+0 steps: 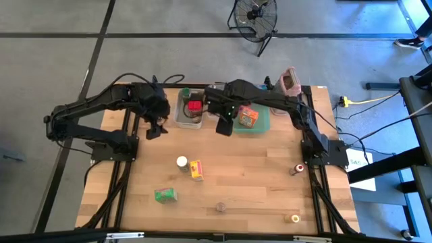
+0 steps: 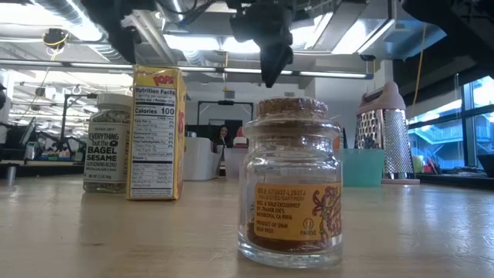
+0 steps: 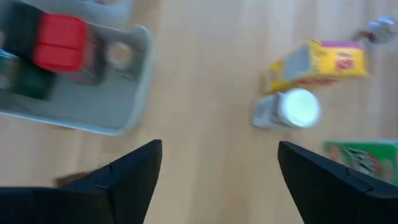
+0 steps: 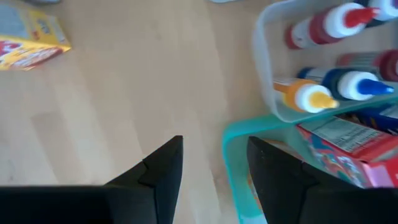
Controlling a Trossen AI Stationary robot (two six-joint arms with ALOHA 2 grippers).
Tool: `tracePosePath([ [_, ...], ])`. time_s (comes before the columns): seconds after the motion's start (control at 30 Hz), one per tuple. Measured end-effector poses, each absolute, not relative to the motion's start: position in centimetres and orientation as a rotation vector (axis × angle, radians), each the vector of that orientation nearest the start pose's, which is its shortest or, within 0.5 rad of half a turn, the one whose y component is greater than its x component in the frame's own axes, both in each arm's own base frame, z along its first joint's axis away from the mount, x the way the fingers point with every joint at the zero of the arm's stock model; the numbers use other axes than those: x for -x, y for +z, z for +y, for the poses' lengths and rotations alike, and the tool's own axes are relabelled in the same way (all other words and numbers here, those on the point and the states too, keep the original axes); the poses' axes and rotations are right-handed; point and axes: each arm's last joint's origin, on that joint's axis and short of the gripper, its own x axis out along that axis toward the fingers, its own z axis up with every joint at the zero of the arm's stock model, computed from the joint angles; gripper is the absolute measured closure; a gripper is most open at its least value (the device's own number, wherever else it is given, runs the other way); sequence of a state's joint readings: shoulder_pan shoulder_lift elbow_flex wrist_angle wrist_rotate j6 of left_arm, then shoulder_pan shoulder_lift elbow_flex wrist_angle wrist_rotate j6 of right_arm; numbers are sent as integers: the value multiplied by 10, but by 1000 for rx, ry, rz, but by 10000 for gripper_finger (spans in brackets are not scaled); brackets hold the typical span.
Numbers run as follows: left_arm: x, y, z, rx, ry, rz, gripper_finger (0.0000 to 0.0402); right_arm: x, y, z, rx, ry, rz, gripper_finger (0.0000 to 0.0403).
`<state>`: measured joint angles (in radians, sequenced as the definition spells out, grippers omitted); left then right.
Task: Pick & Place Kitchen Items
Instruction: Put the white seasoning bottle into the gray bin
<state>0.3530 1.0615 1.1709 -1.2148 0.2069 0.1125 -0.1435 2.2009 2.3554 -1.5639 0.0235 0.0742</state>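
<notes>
The left pincer (image 1: 156, 129) hangs over bare counter (image 1: 256, 175) just beside the clear tub (image 1: 190, 121), its fingers (image 3: 134, 177) spread wide with nothing between them. In the left wrist view the tub holds a red box (image 3: 60, 42) and some darker items that are too blurred to name.

The right pincer (image 1: 225, 127) hangs at the near edge of the green tray (image 1: 263, 127), fingers (image 4: 163, 171) partly apart and empty. In the right wrist view a second clear tub (image 4: 268, 81) holds small bottles: one with a yellow cap (image 4: 309, 96), one with a blue cap (image 4: 357, 84), one with a red cap (image 4: 336, 22). A red printed box (image 4: 348, 146) lies in the tray beside that tub.

Items loose on the counter (all well apart from both pincers):
- a white-capped seasoning bottle (image 1: 182, 162), touching or just beside a yellow box (image 1: 196, 169);
- a green box (image 1: 165, 195) lying flat nearer the front edge;
- a cork-topped jar (image 2: 290, 181) at the front centre;
- a small dark bottle (image 1: 296, 169) near the right arm's base;
- a small yellow-capped item (image 1: 293, 219) at the front right.

The box grater (image 2: 384, 131) stands at the far right corner.
</notes>
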Motion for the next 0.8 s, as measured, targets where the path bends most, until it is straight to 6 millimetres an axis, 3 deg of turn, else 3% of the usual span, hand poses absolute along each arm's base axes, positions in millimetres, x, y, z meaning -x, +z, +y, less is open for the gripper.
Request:
tracePosePath([
  [0.5,-165,329,25,310,43,1135,84,-423,318,-6,-114,-139,1411,223],
  [0.63,-169,312,17,243,45,1176,84,-423,318,11,-116,-131,1410,223],
  [0.8,-174,276,0,180,54,1213,84,-421,318,40,-122,-122,1410,223],
])
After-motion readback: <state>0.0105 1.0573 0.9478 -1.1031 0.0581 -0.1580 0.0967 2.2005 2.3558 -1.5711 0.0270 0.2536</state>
